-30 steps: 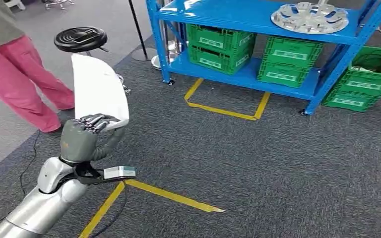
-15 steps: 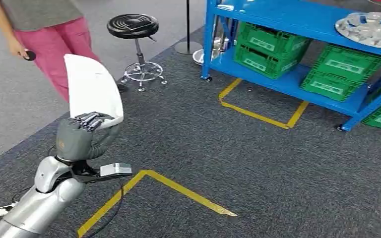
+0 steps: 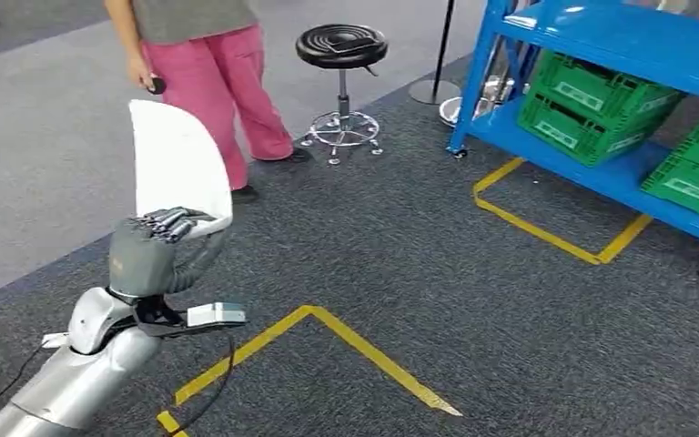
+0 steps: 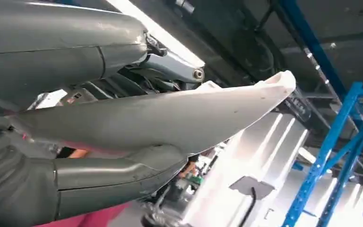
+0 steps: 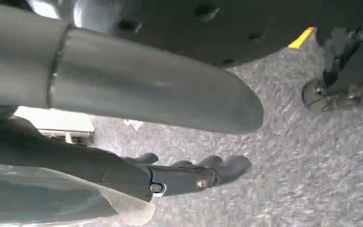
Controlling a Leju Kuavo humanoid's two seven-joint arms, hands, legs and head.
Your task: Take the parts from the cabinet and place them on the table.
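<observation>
Since a second ago the whole head view has swung: the blue shelving rack [image 3: 601, 55] now sits at the far right instead of the middle, the black stool [image 3: 341, 47] has slid toward the centre, and the person in pink trousers [image 3: 227, 82] stands farther in from the left edge. That is the camera turning, while the left hand [image 3: 150, 250] keeps the same hold on the white curved part [image 3: 177, 164].

From the head, the part stands upright above the hand, its long axis nearly vertical, the rounded end up, the lower end clamped among the fingers. The person stands just behind it on the grey carpet [image 3: 473, 273], holding a small dark object [image 3: 157, 86]. The stool is beside them, well apart from the hand. Green crates [image 3: 592, 105] fill the rack's lower shelf. Yellow floor tape [image 3: 364, 355] runs in an angle below the hand, and another taped outline [image 3: 546, 228] lies before the rack. A black cable [image 3: 214, 387] trails under the silver left arm [image 3: 73, 373].

From the left wrist, the white part [image 4: 170, 118] crosses the picture lengthwise, its tip pointing away from the hand, pinched between the thick grey thumb [image 4: 118, 172] and the darker fingers [image 4: 160, 80] over it. A blue rack upright [image 4: 326, 151] shows beyond.

From the right wrist, the right hand [image 5: 170, 142] hangs over the carpet, its dark fingers [image 5: 203, 172] curled loosely and its thumb apart, holding nothing; a scrap of yellow tape [image 5: 301, 38] is visible beyond.
</observation>
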